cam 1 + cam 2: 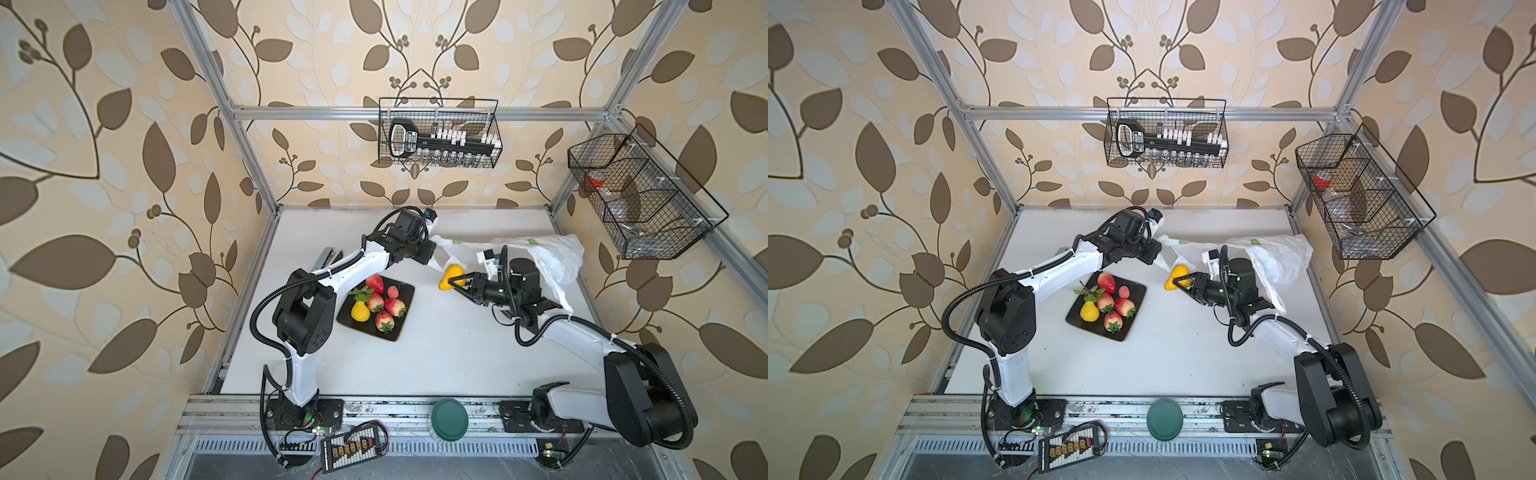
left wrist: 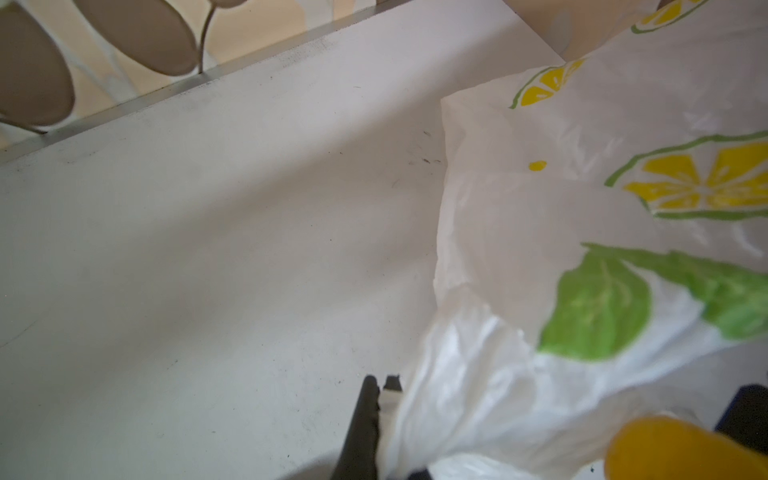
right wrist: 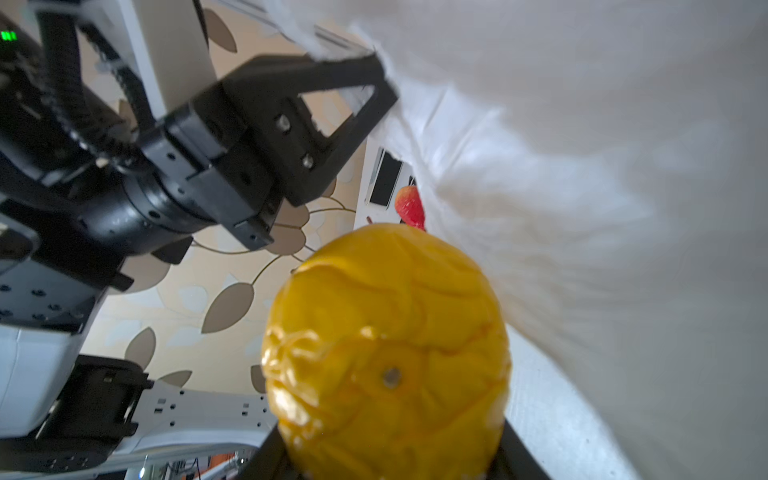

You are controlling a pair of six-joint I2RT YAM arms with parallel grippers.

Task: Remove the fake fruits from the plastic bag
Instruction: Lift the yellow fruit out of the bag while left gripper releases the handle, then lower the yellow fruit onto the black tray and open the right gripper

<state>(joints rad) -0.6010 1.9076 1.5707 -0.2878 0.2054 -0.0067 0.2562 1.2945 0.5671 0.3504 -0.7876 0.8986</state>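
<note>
At the mouth of the plastic bag (image 1: 552, 253), the yellow fruit (image 1: 453, 272) sits clamped in the right end effector (image 1: 454, 282). The left end effector (image 2: 380, 386) is closed on the bag's rim. Carry the fruit toward 8 o'clock to the black plate (image 1: 401, 332); hold the rim steady, release low.

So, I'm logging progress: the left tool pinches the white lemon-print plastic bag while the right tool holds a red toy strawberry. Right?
Not quite. The right tool holds a glossy yellow toy fruit, not a red strawberry; the right wrist view shows it plainly. The left tool does pinch the white lemon-print plastic bag.
</note>
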